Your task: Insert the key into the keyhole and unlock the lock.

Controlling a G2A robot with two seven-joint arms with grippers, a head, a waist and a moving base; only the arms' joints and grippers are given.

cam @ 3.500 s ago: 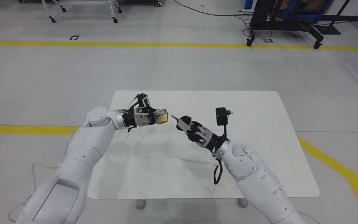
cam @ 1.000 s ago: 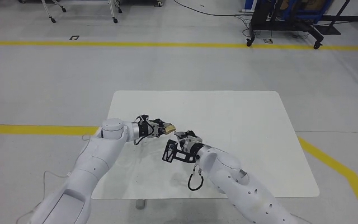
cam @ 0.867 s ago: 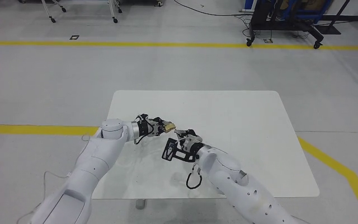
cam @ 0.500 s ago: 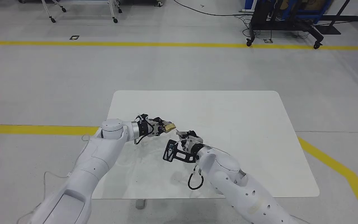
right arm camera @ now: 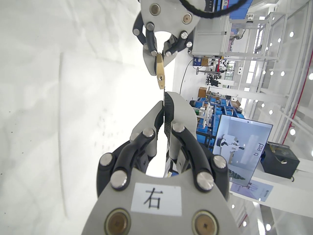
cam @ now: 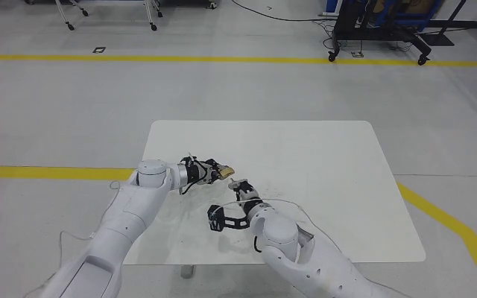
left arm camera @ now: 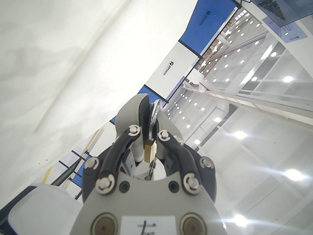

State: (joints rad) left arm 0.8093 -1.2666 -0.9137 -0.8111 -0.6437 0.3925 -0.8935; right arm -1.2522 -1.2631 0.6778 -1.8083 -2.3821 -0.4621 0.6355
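Note:
A small brass lock (cam: 223, 171) is held above the white table (cam: 335, 149), with my left gripper (cam: 212, 170) shut on it. In the left wrist view its brass body (left arm camera: 149, 151) sits between the fingers and its silver shackle (left arm camera: 154, 113) sticks out at their tips. My right gripper (cam: 242, 186) is just in front of the lock, shut on the key. In the right wrist view the key (right arm camera: 167, 118) is a thin dark strip between the fingers, and its tip meets the near end of the lock (right arm camera: 160, 74), below the keyhole (right arm camera: 160, 76). My left gripper (right arm camera: 156, 57) holds the lock's far end.
Both grippers are near the table's left-middle part. The right arm's forearm and a black cable loop (cam: 257, 242) hang over the near side. The right half of the table is bare.
Since 3.5 s ago both grippers have come down toward the table. In the last half second the right wrist has turned and dropped slightly; the left arm holds still.

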